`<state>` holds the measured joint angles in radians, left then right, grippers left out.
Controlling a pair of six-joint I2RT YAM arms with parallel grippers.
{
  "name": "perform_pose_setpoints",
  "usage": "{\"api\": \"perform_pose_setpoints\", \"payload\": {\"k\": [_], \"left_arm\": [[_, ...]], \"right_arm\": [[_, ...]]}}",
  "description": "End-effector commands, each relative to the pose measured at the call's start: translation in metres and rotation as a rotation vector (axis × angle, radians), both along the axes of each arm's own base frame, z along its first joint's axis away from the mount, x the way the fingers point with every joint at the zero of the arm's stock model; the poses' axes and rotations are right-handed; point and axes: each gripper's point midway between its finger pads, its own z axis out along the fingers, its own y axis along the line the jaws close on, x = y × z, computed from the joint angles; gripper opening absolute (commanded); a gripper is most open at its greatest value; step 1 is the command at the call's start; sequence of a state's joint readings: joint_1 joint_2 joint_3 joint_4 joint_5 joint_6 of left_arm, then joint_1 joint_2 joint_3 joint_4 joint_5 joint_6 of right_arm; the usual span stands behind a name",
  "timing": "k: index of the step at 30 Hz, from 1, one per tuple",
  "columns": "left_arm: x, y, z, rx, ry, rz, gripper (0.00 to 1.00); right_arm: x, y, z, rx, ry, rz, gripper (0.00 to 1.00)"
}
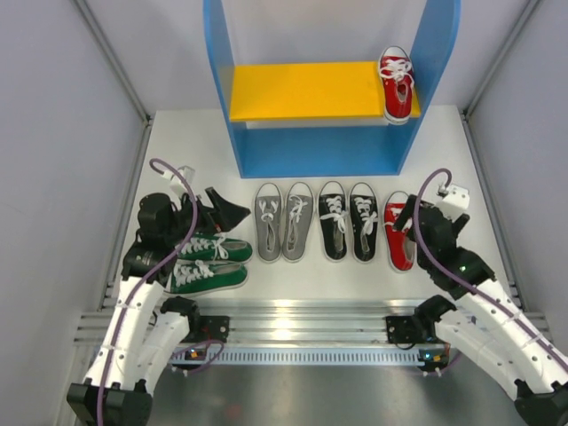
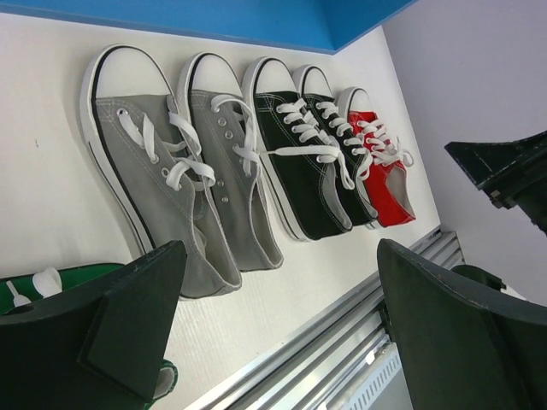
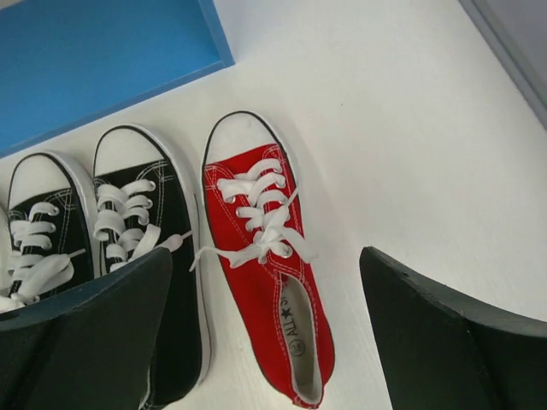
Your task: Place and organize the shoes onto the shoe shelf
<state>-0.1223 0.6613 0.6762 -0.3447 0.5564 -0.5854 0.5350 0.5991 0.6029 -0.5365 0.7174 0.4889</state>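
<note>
Fingers on your right gripper are spread wide with nothing in them, hanging over the red shoe on the table. That one's red canvas with white laces and toe cap, toe toward the shoe shelf. Its twin sits at the right end of the yellow board. The black pair is snug against its left side, then comes the grey pair. The green pair lies crosswise beside your left gripper, which is also spread wide and empty.

We see bright, even, diffuse light with soft shadows; glare streaks the metal rail, and the white tabletop nearly washes out.
</note>
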Motion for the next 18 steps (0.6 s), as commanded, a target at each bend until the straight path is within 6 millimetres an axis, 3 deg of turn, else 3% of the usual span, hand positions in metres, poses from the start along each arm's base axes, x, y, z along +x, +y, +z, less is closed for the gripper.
{"api": "perform_pose_setpoints", "payload": {"k": [1, 5, 9, 12, 18], "left_arm": [[0.001, -0.005, 0.017, -0.033, -0.046, -0.016, 0.99], [-0.001, -0.004, 0.015, -0.042, -0.045, -0.008, 0.99], [-0.006, -0.004, 0.018, -0.051, -0.057, -0.007, 0.99], [-0.006, -0.002, 0.019, -0.049, -0.068, 0.0, 0.99], [-0.002, -0.004, 0.014, -0.046, -0.044, -0.005, 0.99]], "right_arm": [[-0.007, -0.003, -0.009, 0.143, 0.002, -0.141, 0.91], [-0.007, 0.008, -0.041, 0.201, 0.07, -0.158, 0.92], [-0.021, 0.013, -0.086, 0.228, 0.186, -0.167, 0.93], [-0.03, 0.02, -0.107, 0.258, 0.215, -0.137, 0.91], [-0.033, 0.027, -0.109, 0.256, 0.212, -0.112, 0.89]]}}
